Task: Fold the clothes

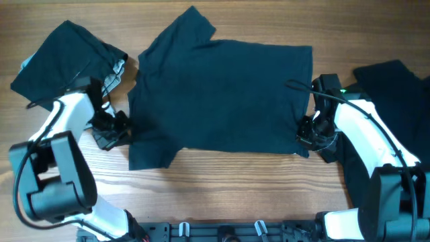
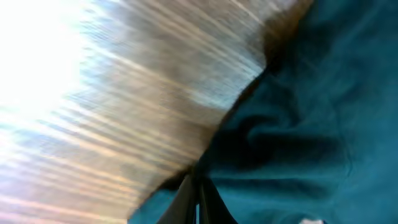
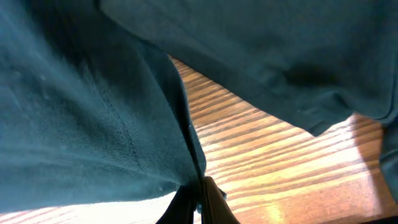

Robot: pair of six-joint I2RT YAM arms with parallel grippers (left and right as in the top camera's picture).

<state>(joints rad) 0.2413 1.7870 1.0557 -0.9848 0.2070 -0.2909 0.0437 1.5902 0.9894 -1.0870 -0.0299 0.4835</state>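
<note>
A dark teal T-shirt (image 1: pixel 222 94) lies spread flat in the middle of the wooden table, collar to the left and hem to the right. My left gripper (image 1: pixel 123 132) is at the shirt's near left sleeve. In the left wrist view its fingers (image 2: pixel 198 194) are pressed together on the fabric's edge (image 2: pixel 292 124). My right gripper (image 1: pixel 306 134) is at the near right hem corner. In the right wrist view its fingers (image 3: pixel 200 191) are shut on the hem of the shirt (image 3: pixel 81 112), which is lifted a little off the wood.
A folded dark garment (image 1: pixel 64 57) lies at the far left, behind my left arm. Another dark garment (image 1: pixel 396 87) lies at the right edge, partly under my right arm. Bare wood (image 1: pixel 242 185) shows in front of the shirt.
</note>
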